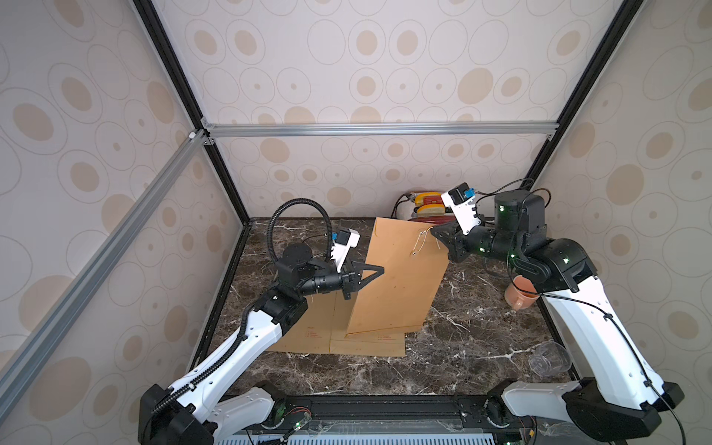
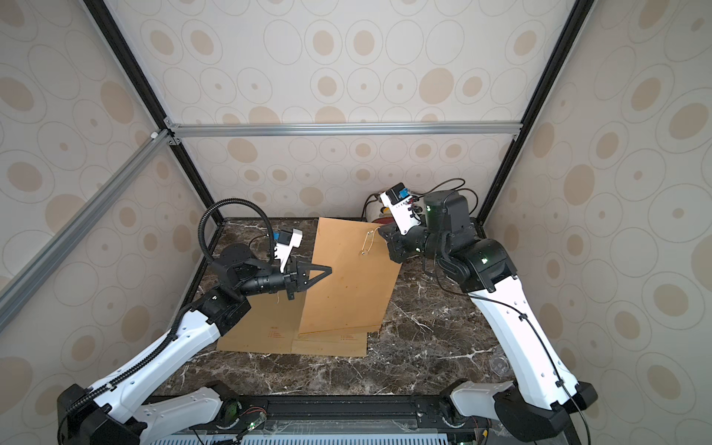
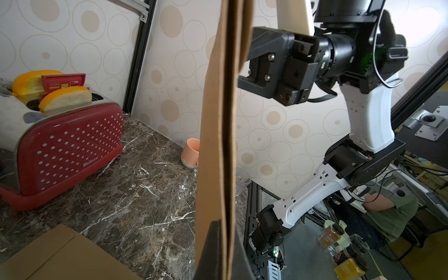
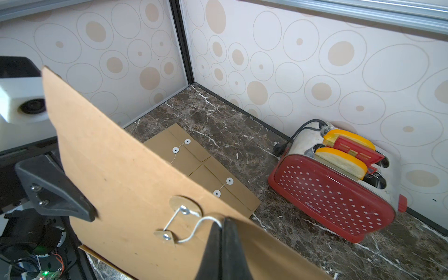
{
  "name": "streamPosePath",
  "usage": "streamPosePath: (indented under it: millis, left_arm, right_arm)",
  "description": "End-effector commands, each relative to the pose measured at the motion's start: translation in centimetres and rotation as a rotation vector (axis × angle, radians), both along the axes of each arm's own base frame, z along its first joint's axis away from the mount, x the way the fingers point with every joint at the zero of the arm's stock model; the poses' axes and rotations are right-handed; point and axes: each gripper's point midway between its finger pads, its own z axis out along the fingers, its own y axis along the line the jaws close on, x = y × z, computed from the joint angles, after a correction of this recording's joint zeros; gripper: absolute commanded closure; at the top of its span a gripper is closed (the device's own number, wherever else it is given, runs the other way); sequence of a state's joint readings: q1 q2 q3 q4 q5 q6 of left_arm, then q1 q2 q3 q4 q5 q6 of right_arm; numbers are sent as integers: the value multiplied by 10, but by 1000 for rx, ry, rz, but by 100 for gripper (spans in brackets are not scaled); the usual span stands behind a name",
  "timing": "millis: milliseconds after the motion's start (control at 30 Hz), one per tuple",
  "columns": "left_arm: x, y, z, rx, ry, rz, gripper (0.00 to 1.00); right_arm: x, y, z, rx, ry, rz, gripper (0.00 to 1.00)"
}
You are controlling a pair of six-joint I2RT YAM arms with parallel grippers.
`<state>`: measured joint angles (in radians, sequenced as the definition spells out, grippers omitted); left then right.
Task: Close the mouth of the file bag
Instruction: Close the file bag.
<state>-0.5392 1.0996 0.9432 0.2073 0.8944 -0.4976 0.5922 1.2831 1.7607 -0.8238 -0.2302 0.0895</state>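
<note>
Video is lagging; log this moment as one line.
left pincer: shut on file bag edge | right pincer: shut on slack string | file bag: stood up, tilted

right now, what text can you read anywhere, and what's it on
"Belinee": brand on the red side of the toaster; the last letters are soft.
Red print on the flat bags: too small to read.
Labels on the jars off the table: blurred.
Raised file bag: no text shows.
</note>
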Motion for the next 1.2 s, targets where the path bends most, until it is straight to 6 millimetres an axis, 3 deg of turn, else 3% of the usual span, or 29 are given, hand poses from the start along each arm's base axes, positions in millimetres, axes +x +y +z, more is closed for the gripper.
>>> streamPosePath:
  millis: [0, 333, 833, 1167]
  left_arm:
    - [-6, 0, 28, -29, -88, -10, 100]
    - [-5, -1, 27, -25, -81, -10, 100]
    - [-8, -5, 26, -24, -76, -33, 100]
    - [-10, -6, 25, -23, -78, -42, 100]
  right_arm:
    - [-13, 4, 10, 42, -14, 45, 100]
    - [-20, 21, 14, 57, -36, 81, 100]
    - [-29, 57, -4, -49, -65, 135, 100]
    - [-19, 43, -4, -128, -98, 42, 100]
